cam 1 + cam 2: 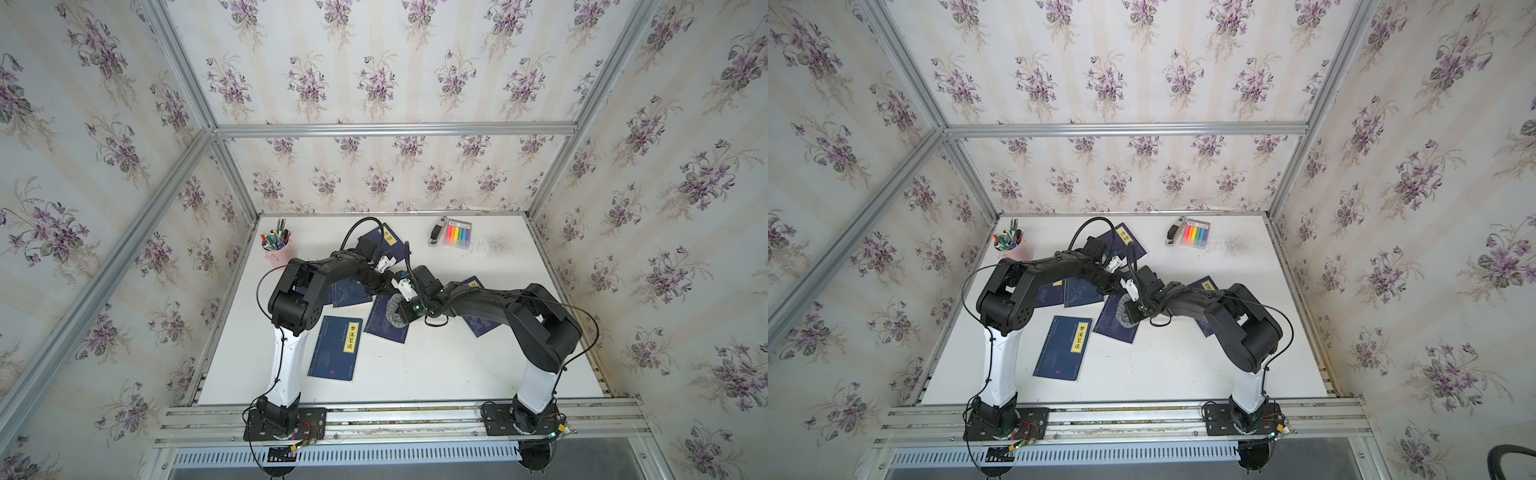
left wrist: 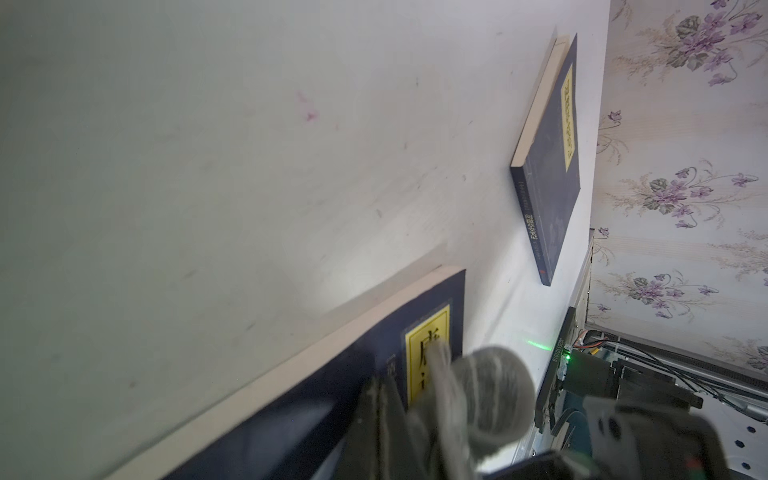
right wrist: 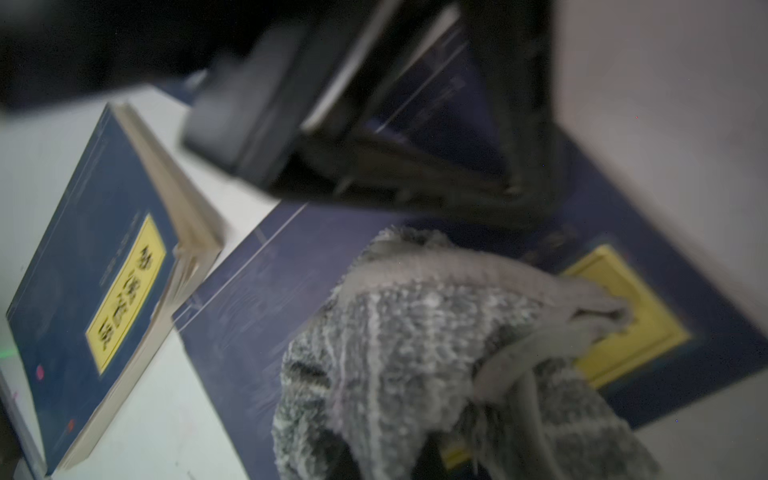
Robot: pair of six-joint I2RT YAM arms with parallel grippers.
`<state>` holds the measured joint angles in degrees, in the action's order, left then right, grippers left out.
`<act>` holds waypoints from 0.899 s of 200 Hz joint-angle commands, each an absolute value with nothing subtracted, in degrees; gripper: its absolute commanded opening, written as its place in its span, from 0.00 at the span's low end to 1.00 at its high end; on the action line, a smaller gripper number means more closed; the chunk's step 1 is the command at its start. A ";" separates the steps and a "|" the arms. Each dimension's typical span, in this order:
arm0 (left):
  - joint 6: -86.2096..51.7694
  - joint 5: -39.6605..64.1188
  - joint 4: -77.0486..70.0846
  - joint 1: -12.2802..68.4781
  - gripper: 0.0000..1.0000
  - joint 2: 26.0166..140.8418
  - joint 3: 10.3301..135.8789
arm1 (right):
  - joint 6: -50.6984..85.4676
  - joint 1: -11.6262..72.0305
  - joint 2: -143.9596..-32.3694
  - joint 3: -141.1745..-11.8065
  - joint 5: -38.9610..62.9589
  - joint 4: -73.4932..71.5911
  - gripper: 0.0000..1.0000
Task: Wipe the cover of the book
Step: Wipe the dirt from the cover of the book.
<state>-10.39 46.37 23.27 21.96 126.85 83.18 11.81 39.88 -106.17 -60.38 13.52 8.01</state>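
Note:
The dark blue book (image 1: 380,328) (image 1: 1112,330) with a yellow title label (image 3: 631,316) lies flat at the middle of the table. A grey knitted cloth (image 1: 394,312) (image 1: 1123,312) (image 3: 415,353) rests on its cover, and my right gripper (image 1: 404,314) (image 3: 386,457) is shut on it; the cloth hides the fingertips. My left gripper (image 1: 387,287) (image 2: 380,401) is shut, its tips pressing down on the same cover (image 2: 291,415) just beyond the cloth (image 2: 490,395). In the right wrist view the left gripper's black body (image 3: 395,166) stands on the book's far part.
Other blue books lie around: one at the front left (image 1: 336,348) (image 3: 104,291), two under the left arm (image 1: 351,293), one under the right arm (image 1: 480,326), one at the back (image 1: 386,239). A pink pen cup (image 1: 276,251), a stapler (image 1: 435,235) and a highlighter pack (image 1: 457,233) stand at the back.

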 commanded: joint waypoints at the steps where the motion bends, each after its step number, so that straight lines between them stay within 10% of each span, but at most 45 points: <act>1: -10.02 31.20 28.87 22.00 0.00 128.50 82.24 | 12.39 36.92 -107.42 -61.63 7.69 10.49 0.00; 111: -9.93 31.28 28.87 21.97 0.00 128.51 82.27 | 11.73 48.42 -101.58 -55.21 18.71 10.37 0.00; 180: -10.02 31.33 28.82 21.97 0.00 128.50 82.23 | 14.71 37.82 -105.65 -57.18 14.34 6.54 0.00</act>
